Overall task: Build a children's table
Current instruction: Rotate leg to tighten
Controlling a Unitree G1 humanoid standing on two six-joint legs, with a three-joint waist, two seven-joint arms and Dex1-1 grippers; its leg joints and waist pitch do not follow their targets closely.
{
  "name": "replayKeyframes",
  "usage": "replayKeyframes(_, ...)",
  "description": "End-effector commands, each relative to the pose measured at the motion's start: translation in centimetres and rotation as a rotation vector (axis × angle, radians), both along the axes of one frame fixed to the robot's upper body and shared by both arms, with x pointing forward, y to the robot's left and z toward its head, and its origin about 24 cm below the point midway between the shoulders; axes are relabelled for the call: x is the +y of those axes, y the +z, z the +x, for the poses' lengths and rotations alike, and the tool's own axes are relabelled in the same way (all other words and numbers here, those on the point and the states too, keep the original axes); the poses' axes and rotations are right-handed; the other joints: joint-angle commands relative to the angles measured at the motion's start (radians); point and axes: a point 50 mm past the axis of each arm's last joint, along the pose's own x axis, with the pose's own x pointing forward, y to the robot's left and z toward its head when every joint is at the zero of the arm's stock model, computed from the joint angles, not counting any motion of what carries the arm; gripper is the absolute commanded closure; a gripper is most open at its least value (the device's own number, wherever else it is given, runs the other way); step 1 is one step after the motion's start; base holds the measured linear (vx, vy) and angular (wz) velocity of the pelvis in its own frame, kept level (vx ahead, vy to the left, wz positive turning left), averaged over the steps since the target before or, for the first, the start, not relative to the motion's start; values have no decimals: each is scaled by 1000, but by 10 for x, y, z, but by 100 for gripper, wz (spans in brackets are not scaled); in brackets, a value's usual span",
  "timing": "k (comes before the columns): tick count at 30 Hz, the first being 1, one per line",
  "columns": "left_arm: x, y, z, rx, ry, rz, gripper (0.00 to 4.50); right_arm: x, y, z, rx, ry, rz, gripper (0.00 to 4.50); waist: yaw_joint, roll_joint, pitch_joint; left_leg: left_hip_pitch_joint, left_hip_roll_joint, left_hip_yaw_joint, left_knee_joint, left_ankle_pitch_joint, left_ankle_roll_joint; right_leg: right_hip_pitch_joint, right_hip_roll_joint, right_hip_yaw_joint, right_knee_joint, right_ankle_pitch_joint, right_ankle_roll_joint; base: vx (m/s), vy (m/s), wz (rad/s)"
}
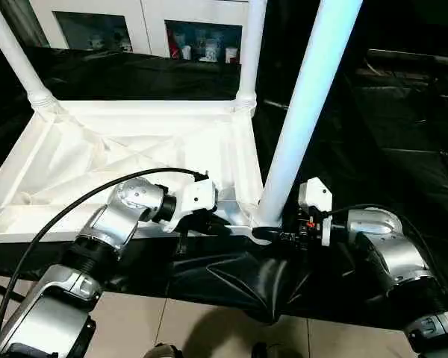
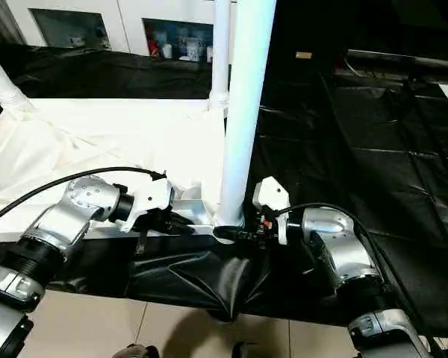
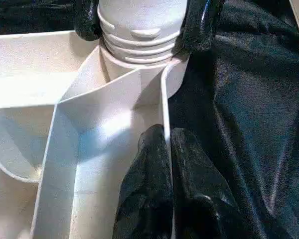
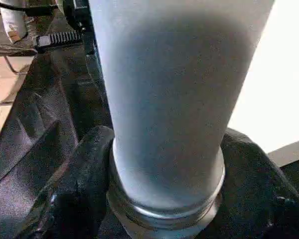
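The white table top (image 1: 134, 149) lies upside down on black cloth, ribbed underside up. Two white legs (image 1: 15, 52) (image 1: 250, 52) stand in its far corner sockets. A third leg (image 1: 302, 112) stands upright in the near right corner socket (image 3: 139, 45). My right gripper (image 1: 265, 233) is shut on this leg's base, one black finger (image 4: 84, 174) on each side of it. Just left of that corner, my left gripper (image 3: 164, 164) is shut on the top's thin near rim (image 3: 164, 99), which is pinched between its fingers.
Black cloth (image 1: 358, 149) covers the work surface and hangs over its near edge. A white cabinet with glass doors (image 1: 201, 37) stands behind. Tiled floor (image 1: 134, 321) shows below. A black cable (image 1: 75, 205) arcs over my left forearm.
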Motion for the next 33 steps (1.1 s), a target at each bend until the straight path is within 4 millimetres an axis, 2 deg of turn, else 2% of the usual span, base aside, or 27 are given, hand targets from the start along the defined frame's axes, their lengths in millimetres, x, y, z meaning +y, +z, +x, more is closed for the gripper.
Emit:
replayKeyframes(1, -1, -9, -9, 57, -69, 24, 450, -8, 4, 2, -7, -22, -7, 176, -2, -10, -62, 3, 24, -4, -52, -107, 114, 61, -62, 41, -54, -85, -253, 0, 0, 0)
replayKeyframes(6, -1, -14, -3, 36, 18, 46, 450, -8, -4, 7, 9, -136, -11, 180, -4, -10, -63, 2, 23, -4, -51, -104, 111, 61, -62, 41, -54, -83, -254, 0, 0, 0)
replayKeyframes(8, -2, -16, 4, 18, 109, 51, 450, -9, -8, 12, 3, -222, -31, 180, -8, -11, -60, 4, 21, -5, -53, -128, 97, 58, -62, 40, -62, -138, -243, 0, 0, 0)
replayKeyframes(9, -3, -16, 7, 8, 144, 47, 450, -10, -10, 15, -2, -262, -39, 180, -11, -12, -57, 6, 20, -6, -55, -154, 80, 56, -64, 41, -68, -197, -233, 0, 0, 0)
replayKeyframes(11, -8, -19, 19, -26, 286, 38, 450, -10, -18, 24, -19, -460, -41, 180, -13, -13, -56, 8, 18, -8, -57, -173, 63, 56, -66, 40, -76, -274, -210, 0, 0, 0)
replayKeyframes(12, -11, -20, 22, -33, 337, 36, 450, -9, -21, 27, -17, -540, -32, 180, -17, -13, -54, 11, 16, -5, -55, -178, 46, 48, -64, 44, -80, -307, -196, 0, 0, 0)
replayKeyframes(13, -14, -21, 26, -38, 386, 37, 450, -8, -23, 29, -13, -614, -23, 180, -17, -12, -54, 14, 16, -8, -57, -188, 35, 47, -65, 43, -81, -332, -192, 0, 0, 0)
replayKeyframes(14, -17, -23, 30, -31, 457, 32, 450, -5, -26, 31, -7, -702, -10, 180, -18, -18, -58, 7, 15, -11, -59, -174, 28, 55, -66, 42, -82, -347, -171, 0, 0, 0)
replayKeyframes(16, -26, -24, 36, -22, 572, 23, 450, 6, -33, 33, 3, -841, 2, 180, -18, -13, -60, 10, 16, -11, -59, -168, 28, 51, -65, 42, -81, -313, -176, 0, 0, 0)
replayKeyframes(18, -32, -25, 38, -36, 603, 25, 450, 12, -36, 34, -1, -910, 5, 180, -17, -16, -63, 6, 12, -10, -56, -150, 35, 57, -64, 43, -76, -264, -185, 0, 0, 0)
replayKeyframes(19, -36, -25, 40, -45, 622, 24, 450, 19, -37, 35, 8, -957, 18, 180, -16, -12, -63, 9, 11, -8, -56, -149, 39, 51, -63, 43, -79, -252, -189, 0, 0, 0)
replayKeyframes(20, -36, -25, 40, -45, 622, 24, 450, 19, -37, 35, 8, -957, 18, 180, -16, -14, -63, 7, 11, -9, -56, -151, 42, 55, -64, 43, -78, -248, -189, 0, 0, 0)
replayKeyframes(21, -41, -26, 40, -55, 632, 28, 450, 26, -39, 35, 23, -1008, 32, 180, -15, -14, -65, 5, 10, -9, -55, -142, 51, 58, -63, 43, -75, -229, -189, 0, 0, 0)
replayKeyframes(22, -48, -27, 40, -66, 635, 35, 450, 40, -40, 37, 37, -1063, 47, 180, -14, -9, -65, 7, 11, -9, -56, -143, 51, 55, -64, 43, -75, -226, -191, 0, 0, 0)
replayKeyframes(23, -49, -27, 40, -69, 632, 36, 450, 42, -39, 37, 38, -1055, 54, 180, -17, -9, -64, 7, 11, -10, -58, -151, 44, 56, -63, 41, -76, -236, -189, 0, 0, 0)
replayKeyframes(25, -54, -27, 40, -83, 608, 44, 450, 60, -33, 39, 16, -965, 86, 180, -17, -10, -62, 8, 11, -10, -59, -181, 48, 55, -63, 41, -81, -259, -181, 0, 0, 0)
replayKeyframes(27, -54, -27, 40, -89, 596, 48, 450, 65, -28, 40, 7, -918, 131, 180, -19, -11, -60, 9, 12, -10, -61, -200, 50, 53, -64, 41, -84, -285, -176, 0, 0, 0)
replayKeyframes(28, -54, -26, 40, -91, 590, 51, 450, 66, -25, 40, 6, -897, 159, 146, -17, -10, -60, 11, 13, -10, -61, -207, 51, 53, -65, 42, -85, -292, -172, 0, 0, 0)
replayKeyframes(30, -54, -26, 41, -97, 582, 46, 450, 67, -21, 40, -4, -885, 187, 111, -16, -13, -60, 9, 12, -10, -61, -205, 59, 54, -65, 42, -84, -288, -173, 0, 0, 0)
replayKeyframes(32, -52, -24, 41, -96, 565, 42, 450, 62, -13, 41, -49, -859, 221, 109, -16, -14, -60, 4, 12, -11, -60, -198, 65, 57, -67, 42, -84, -285, -170, 0, 0, 0)
replayKeyframes(33, -49, -23, 41, -98, 555, 42, 450, 57, -9, 42, -71, -846, 225, 102, -17, -19, -60, 1, 12, -12, -61, -194, 67, 58, -67, 41, -84, -290, -167, 0, 0, 0)
